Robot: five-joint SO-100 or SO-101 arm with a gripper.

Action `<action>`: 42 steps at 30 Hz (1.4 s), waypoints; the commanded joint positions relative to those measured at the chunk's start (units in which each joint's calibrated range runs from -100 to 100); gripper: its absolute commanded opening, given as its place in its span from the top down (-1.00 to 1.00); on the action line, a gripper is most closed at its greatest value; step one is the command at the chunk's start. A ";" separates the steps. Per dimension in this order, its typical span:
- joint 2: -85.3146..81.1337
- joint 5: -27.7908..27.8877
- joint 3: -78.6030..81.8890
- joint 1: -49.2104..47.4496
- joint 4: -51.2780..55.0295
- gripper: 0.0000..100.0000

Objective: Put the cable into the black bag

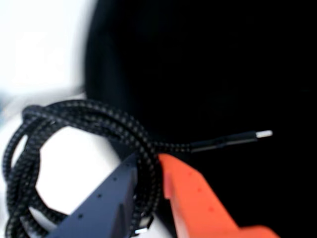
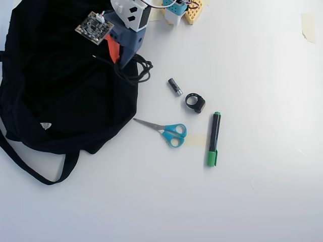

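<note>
Wrist view: fingers (image 1: pixel 148 171), one dark, one orange, clamped on a strand of the cable (image 1: pixel 84 119). Coil hangs off toward the left of that view; plug end (image 1: pixel 242 137) runs right, long axis across the black bag (image 2: pixel 55 85). Overhead: cable sits at the bag's right edge, near the table (image 2: pixel 262 201) top edge. Judgement: carry further over the bag, then release. Scissors (image 2: pixel 164 131) and marker (image 2: pixel 214 138) well apart.

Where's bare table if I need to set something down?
Free: the whole right side beyond the green marker, and the strip below the scissors. Crowded: beside the black bag, where the gripper holds the cable.
</note>
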 commanded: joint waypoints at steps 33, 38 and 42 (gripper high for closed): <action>-4.18 -4.20 -6.00 4.89 -4.76 0.49; -5.84 -10.34 -6.45 -15.38 2.48 0.95; -18.70 -11.96 -1.77 -22.86 14.02 0.95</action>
